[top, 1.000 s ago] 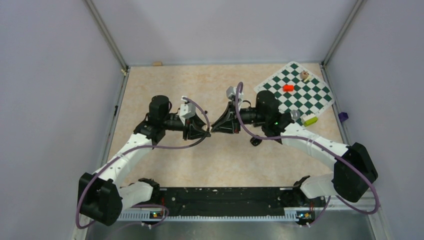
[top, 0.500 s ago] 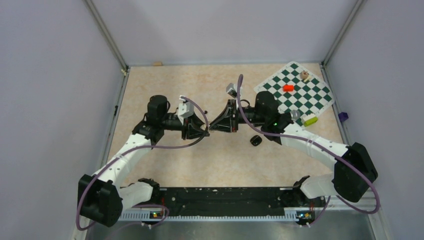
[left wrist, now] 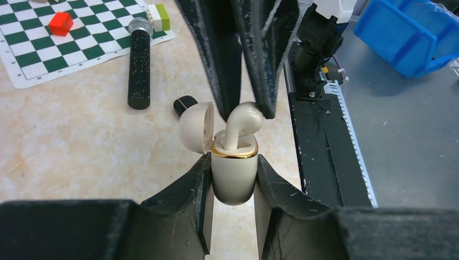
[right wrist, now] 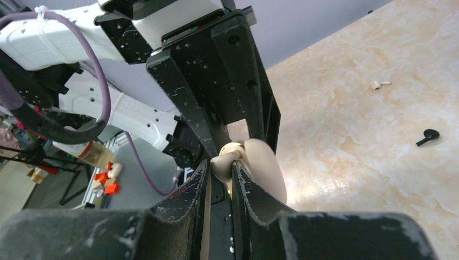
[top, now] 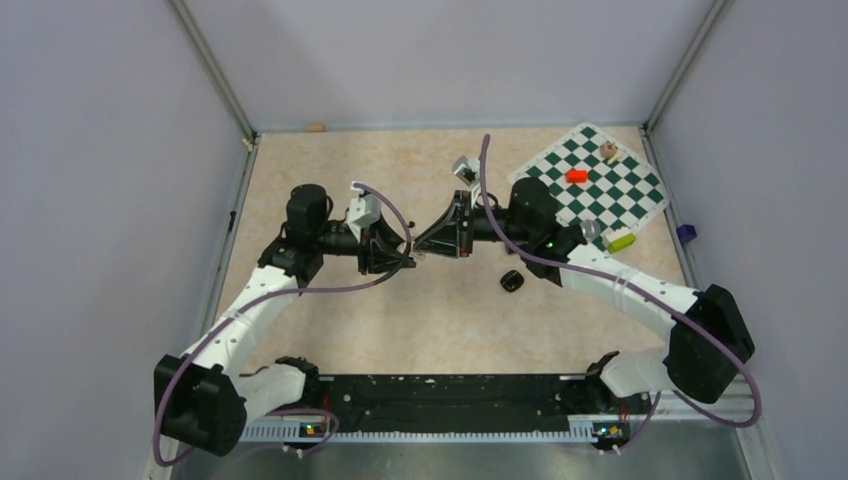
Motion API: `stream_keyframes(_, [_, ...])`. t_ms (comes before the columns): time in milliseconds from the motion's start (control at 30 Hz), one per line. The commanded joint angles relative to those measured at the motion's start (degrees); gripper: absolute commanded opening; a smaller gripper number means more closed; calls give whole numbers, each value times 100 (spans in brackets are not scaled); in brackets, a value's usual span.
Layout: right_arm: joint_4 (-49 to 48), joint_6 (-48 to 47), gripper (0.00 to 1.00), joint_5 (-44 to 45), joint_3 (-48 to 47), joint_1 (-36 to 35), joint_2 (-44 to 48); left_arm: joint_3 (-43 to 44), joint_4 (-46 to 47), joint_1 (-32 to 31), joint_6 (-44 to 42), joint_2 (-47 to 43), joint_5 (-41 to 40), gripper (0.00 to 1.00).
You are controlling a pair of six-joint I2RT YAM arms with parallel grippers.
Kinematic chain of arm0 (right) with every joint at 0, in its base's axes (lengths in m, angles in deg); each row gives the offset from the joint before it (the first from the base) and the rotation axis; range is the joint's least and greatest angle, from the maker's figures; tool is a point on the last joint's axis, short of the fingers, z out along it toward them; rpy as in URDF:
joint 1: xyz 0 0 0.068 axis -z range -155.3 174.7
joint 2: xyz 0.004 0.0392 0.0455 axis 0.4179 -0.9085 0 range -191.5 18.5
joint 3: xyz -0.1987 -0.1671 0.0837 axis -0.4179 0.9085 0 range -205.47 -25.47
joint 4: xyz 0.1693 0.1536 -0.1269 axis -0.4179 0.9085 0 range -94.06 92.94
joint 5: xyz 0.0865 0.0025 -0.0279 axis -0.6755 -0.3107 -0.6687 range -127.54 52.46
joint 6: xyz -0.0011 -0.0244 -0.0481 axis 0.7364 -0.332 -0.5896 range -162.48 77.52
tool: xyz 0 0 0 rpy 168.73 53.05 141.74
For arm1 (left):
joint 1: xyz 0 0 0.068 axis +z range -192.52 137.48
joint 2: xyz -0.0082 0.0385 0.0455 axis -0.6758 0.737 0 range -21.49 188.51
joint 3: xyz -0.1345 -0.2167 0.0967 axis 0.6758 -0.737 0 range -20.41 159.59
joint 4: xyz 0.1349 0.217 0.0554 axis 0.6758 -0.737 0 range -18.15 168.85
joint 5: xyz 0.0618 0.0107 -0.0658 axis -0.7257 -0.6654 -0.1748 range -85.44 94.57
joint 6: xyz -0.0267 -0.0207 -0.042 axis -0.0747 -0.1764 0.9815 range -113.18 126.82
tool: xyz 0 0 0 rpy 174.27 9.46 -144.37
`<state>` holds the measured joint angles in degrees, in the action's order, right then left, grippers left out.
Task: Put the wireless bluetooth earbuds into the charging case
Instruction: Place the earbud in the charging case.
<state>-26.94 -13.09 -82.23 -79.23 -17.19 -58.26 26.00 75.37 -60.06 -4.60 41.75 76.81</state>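
Note:
My left gripper is shut on a cream charging case with a gold rim, held on its side above the table with its lid open. My right gripper is shut on a cream earbud whose stem stands in the case's socket. The two grippers meet tip to tip at mid-table. A small glossy black case lies shut on the table beside the right arm. A black earbud and a small white earbud lie loose on the table.
A green-and-white chessboard mat at the back right carries a red block and a yellow-green block. A long black microphone with a silver tip lies at the mat's edge. The black rail runs along the near edge.
Both grippers have risen a little, staying tip to tip. The right arm has moved off the black case, which now shows fully on the table.

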Motion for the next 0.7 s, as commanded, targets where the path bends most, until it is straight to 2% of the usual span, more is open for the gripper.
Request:
stream_keyframes(0, [-39,401,17,373,-365,-39,-275,379,-33,-48,-181,-216,658,0])
stream_keyframes(133, [52,632,16,370,-491,-39,-402,496,-593,-48,-726,-220,675,0])
stream_keyframes(300, [76,711,17,344,-528,-42,-488,535,-681,-41,-782,-247,674,0])
stream_keyframes(400, [234,623,27,250,-655,-43,-490,537,-670,-18,-783,-234,697,0])
stream_keyframes(500, [519,388,42,68,-869,-40,-463,544,-664,13,-781,-230,698,0])
stream_keyframes(667, [1173,-265,52,-144,-1173,-39,-286,579,-624,113,-707,-267,801,0])
